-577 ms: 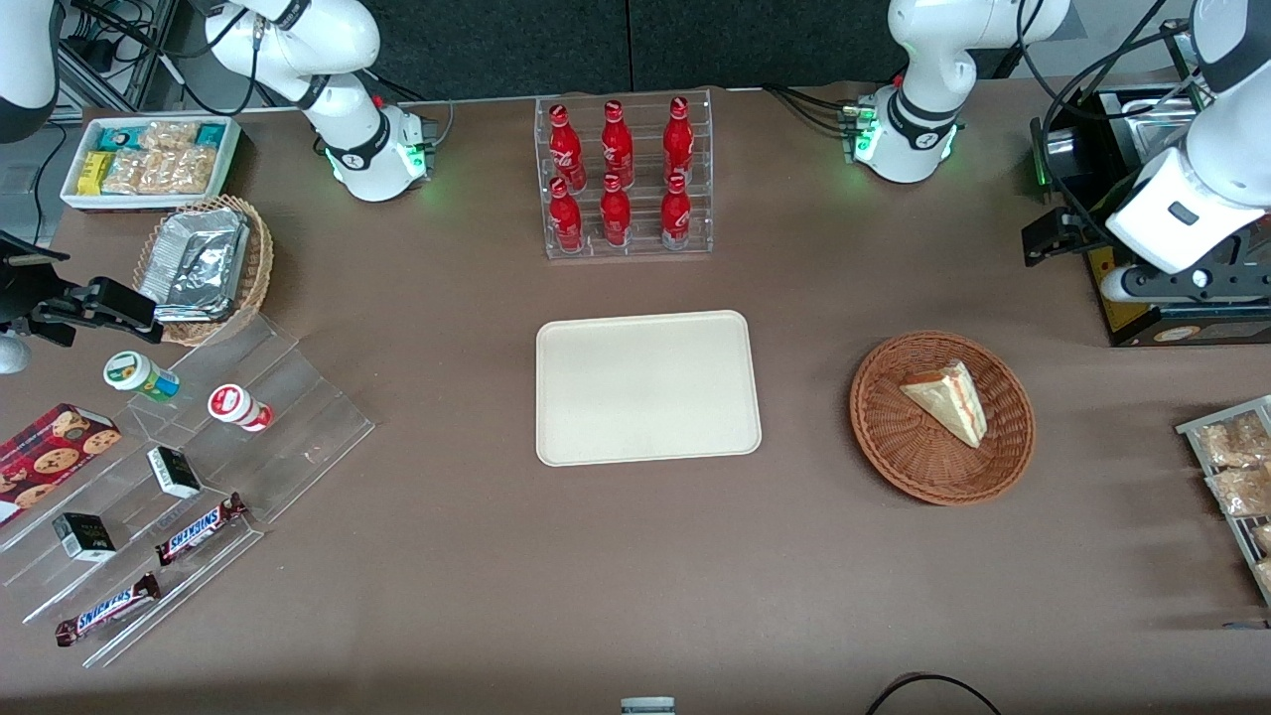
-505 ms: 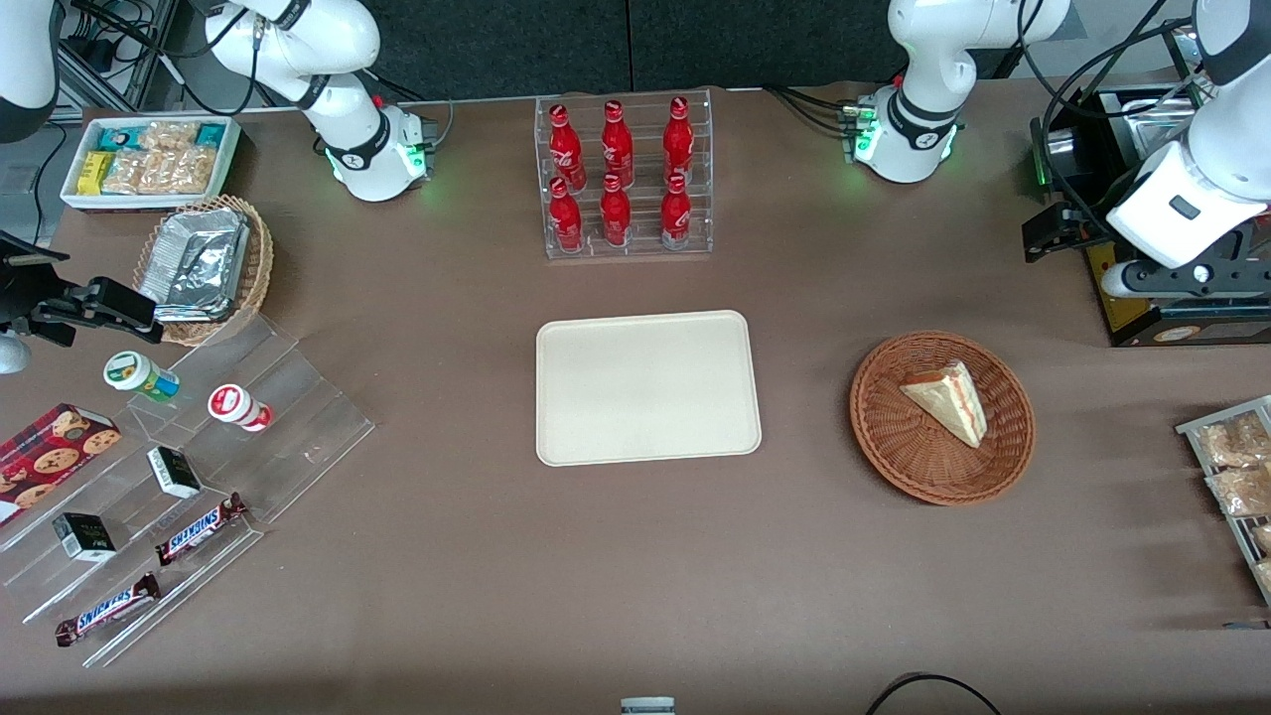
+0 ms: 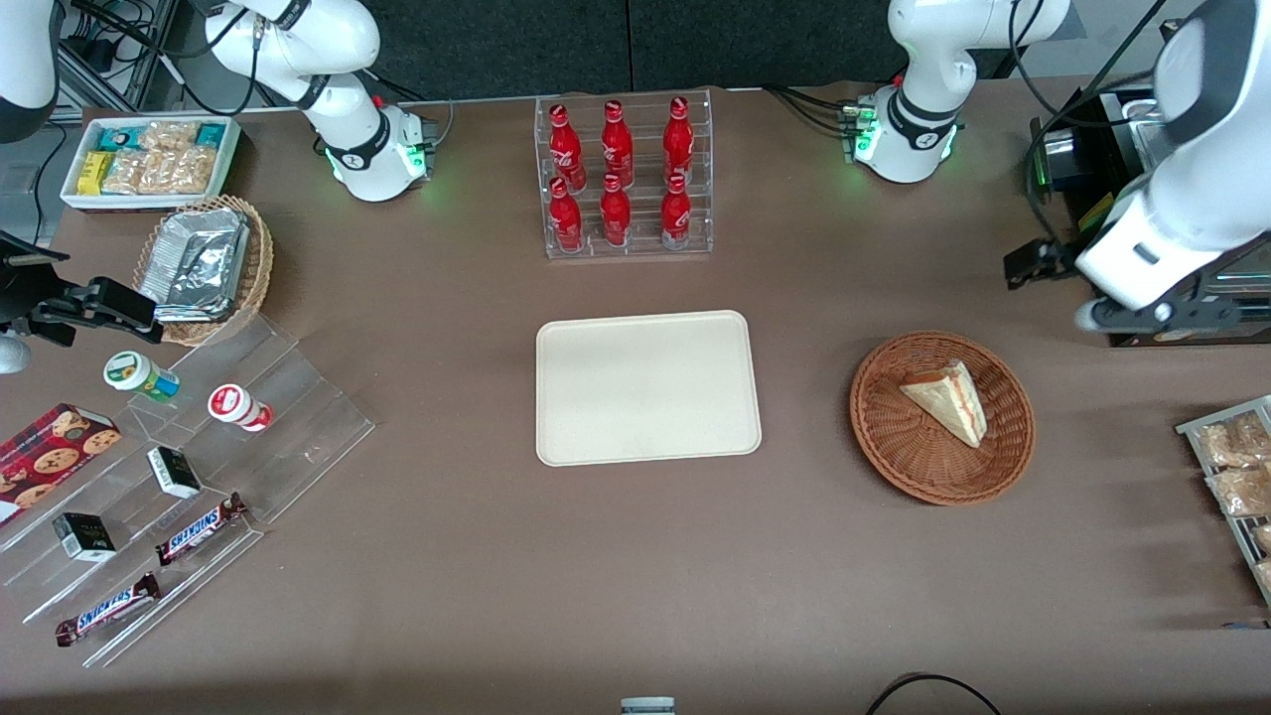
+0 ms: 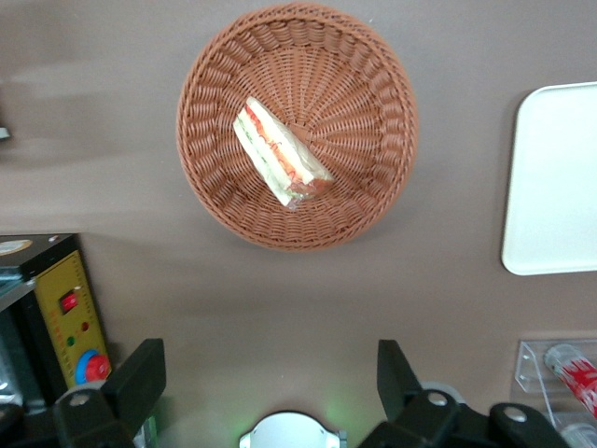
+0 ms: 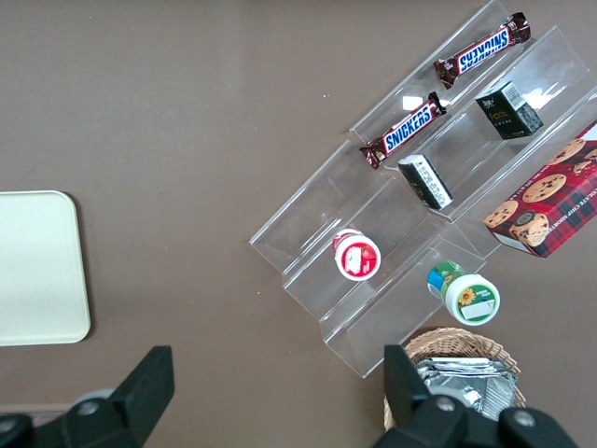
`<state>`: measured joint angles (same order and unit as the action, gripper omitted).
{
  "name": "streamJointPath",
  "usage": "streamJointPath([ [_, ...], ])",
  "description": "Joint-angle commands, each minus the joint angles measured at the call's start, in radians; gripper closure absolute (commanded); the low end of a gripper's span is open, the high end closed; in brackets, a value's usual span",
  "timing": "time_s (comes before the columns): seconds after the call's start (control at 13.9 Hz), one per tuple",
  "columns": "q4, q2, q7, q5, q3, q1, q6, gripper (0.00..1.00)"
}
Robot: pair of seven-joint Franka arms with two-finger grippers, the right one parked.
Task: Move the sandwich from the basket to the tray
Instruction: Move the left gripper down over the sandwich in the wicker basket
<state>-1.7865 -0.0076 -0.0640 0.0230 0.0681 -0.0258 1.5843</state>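
Observation:
The sandwich [image 3: 948, 399], a pale bread wedge with red and green filling, lies in the round reddish-brown wicker basket [image 3: 874, 437]. The cream tray [image 3: 645, 387] lies flat at the table's middle, beside the basket and toward the parked arm's end. My gripper [image 3: 1152, 316] hovers high, farther from the front camera than the basket and toward the working arm's end of the table. In the left wrist view the gripper [image 4: 266, 369] is open and holds nothing, with the sandwich [image 4: 280, 154], the basket [image 4: 373, 187] and an edge of the tray [image 4: 560, 177] below it.
A black machine with a yellow panel [image 4: 65, 308] stands close beside my gripper. A clear rack of red bottles [image 3: 624, 179] stands farther from the front camera than the tray. A rack of bagged snacks [image 3: 1236, 467] sits at the working arm's table edge.
My gripper has come down a little, still close beside the black machine. The sandwich, basket and tray have not moved.

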Motion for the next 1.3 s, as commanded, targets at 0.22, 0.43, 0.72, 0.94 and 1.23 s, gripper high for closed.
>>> streamJointPath([
  [0.22, -0.246, -0.015, 0.001, 0.011, -0.054, -0.006, 0.308, 0.0],
  [0.43, -0.333, -0.005, -0.104, 0.011, -0.071, -0.006, 0.462, 0.0],
  [0.72, -0.407, 0.021, -0.454, 0.012, -0.07, -0.016, 0.609, 0.0],
  [0.94, -0.412, 0.064, -0.598, 0.012, -0.07, -0.017, 0.655, 0.0],
  [1.23, -0.47, 0.077, -0.678, 0.009, -0.068, -0.022, 0.761, 0.0],
])
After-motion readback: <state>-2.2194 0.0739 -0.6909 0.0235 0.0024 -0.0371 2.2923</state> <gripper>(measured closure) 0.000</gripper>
